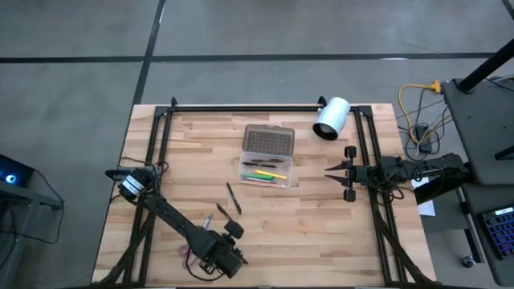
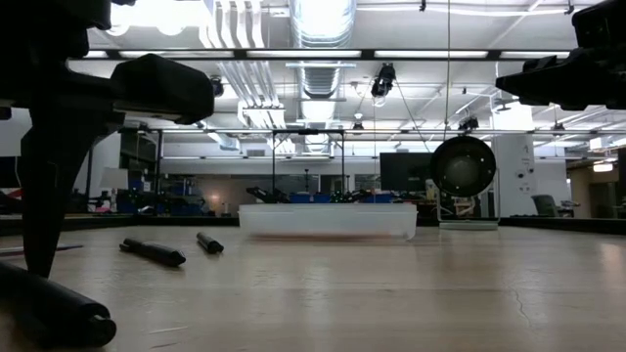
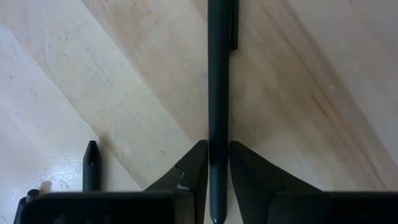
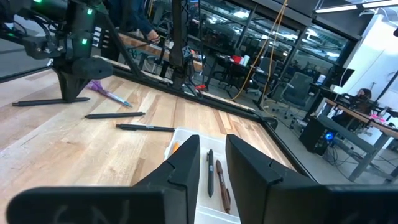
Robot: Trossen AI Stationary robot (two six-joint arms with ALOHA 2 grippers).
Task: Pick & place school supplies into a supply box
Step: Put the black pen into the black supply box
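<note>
My left gripper (image 1: 215,261) is near the table's near edge, pointing down, part open around a black pen (image 3: 218,74). Purple-handled scissors (image 1: 189,255) and a lilac pen (image 1: 206,221) lie beside it. Two more black pens (image 1: 233,197) (image 1: 222,210) lie flat on the table between it and the supply box (image 1: 267,156). The box stands open, its dotted lid (image 1: 269,138) folded toward the far edge, with several coloured pens in its clear tray (image 1: 265,174). My right gripper (image 4: 211,155) hovers open to the right of the box. My left gripper has the black pen's barrel (image 3: 218,140) between its two fingers (image 3: 198,163), which come from above and lie across the pen. The pen (image 2: 54,305) lies about level at the table top. It is not lifted clear.
A white cylinder (image 1: 331,118) with a dark opening lies near the far right corner. Black frame rails (image 1: 241,107) run along the far edge and both sides. Bare wood (image 1: 321,233) lies between the box and the near edge.
</note>
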